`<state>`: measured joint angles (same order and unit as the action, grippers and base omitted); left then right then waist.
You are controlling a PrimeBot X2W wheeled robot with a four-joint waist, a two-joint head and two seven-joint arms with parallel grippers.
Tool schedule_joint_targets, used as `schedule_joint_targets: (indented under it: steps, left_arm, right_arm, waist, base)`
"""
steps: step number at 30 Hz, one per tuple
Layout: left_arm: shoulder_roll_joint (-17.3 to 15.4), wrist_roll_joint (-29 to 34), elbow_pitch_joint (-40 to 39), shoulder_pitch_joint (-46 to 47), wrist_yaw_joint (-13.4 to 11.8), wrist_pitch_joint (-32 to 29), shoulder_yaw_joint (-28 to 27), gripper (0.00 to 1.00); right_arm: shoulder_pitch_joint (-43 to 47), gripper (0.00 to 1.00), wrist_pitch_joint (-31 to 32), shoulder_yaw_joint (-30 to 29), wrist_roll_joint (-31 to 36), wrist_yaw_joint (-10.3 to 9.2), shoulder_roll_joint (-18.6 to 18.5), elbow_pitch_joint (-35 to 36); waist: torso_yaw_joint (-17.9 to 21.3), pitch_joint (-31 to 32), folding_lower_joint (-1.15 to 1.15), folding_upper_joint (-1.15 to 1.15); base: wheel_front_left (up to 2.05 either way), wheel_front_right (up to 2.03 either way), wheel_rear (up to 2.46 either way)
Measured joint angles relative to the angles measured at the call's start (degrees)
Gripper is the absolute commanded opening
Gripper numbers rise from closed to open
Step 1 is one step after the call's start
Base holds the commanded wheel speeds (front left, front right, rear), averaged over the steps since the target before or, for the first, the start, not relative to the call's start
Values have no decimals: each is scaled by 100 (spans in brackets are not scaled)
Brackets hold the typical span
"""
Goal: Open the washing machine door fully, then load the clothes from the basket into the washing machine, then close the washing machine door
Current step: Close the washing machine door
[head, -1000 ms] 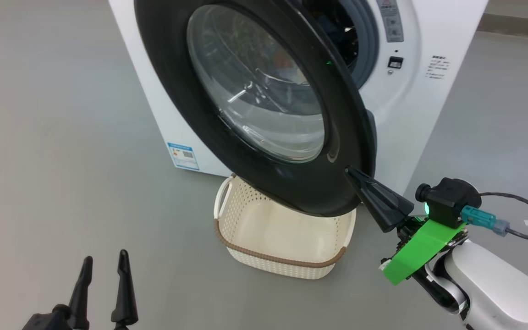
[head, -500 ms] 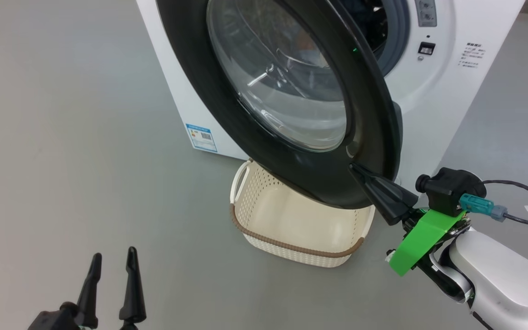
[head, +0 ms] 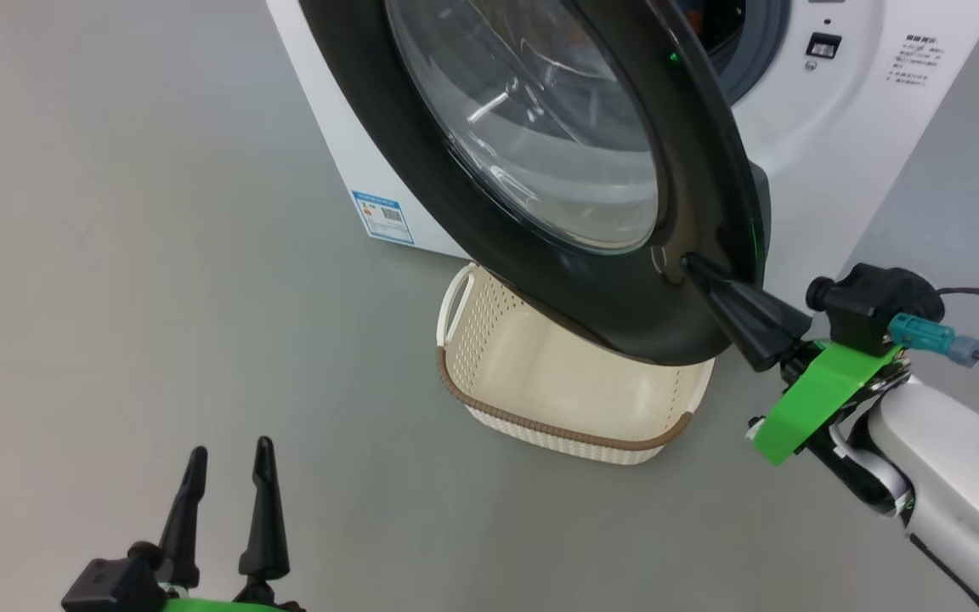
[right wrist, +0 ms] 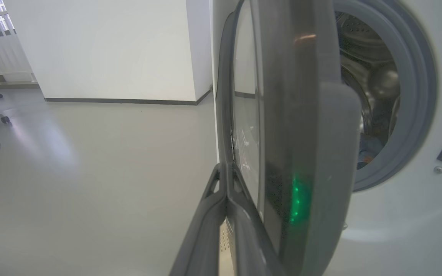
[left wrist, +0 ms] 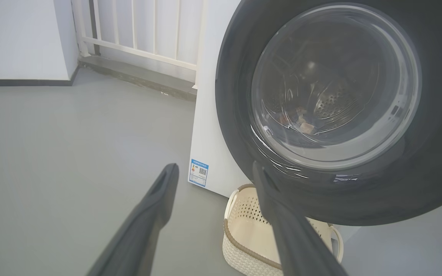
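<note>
Washing machine door (head: 540,161) part-open on the washing machine (head: 838,127), hinged left, free edge right, glass facing near-left. Right gripper (head: 693,265): fingers pinched together, nothing btwn them, tip touching the black rim by that free edge. Left gripper (head: 229,459) near-left, fingers spread, empty. Basket (head: 566,429) on floor (head: 116,297) under door, long axis approx left-right. Clothes (left wrist: 297,119) inside the drum (right wrist: 374,84).
</note>
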<state>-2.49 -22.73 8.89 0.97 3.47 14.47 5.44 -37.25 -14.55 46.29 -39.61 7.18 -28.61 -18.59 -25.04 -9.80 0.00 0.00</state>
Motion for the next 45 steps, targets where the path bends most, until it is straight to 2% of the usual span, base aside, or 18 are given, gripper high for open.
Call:
schedule_joint_targets:
  steps: [8,13,20,28,39,45]
  left_arm:
    - [5,0,-113,153,-51,0,159,100]
    - [10,-42,-164,166,-97,0,223,100]
    - [16,-49,-315,427,-157,11,342,100]
    - [27,-148,-412,604,-259,14,509,100]
    - [41,-264,-488,733,-312,15,643,100]
    - [45,-301,-511,735,-360,15,688,100]
  right_arm:
    - [-286,0,0,-58,-21,33,-231,23]
    - [-547,0,0,-245,-20,33,-522,43]
    - [-1111,0,0,-408,-45,33,-900,36]
    - [-1841,0,0,-360,-337,33,-1155,-60]
    - [-3073,0,-16,353,-675,32,-1516,-543]
    - [-3643,0,-15,843,-864,41,-1577,-726]
  waist:
    - [5,-317,0,0]
    - [19,-550,0,0]
    - [23,-925,0,0]
    - [-27,-1358,0,0]
    - [-229,-1759,0,0]
    - [-320,-1846,0,0]
  base:
    - [0,0,0]
    - [0,0,0]
    - [0,0,0]
    - [0,0,0]
    - [0,0,0]
    - [0,0,0]
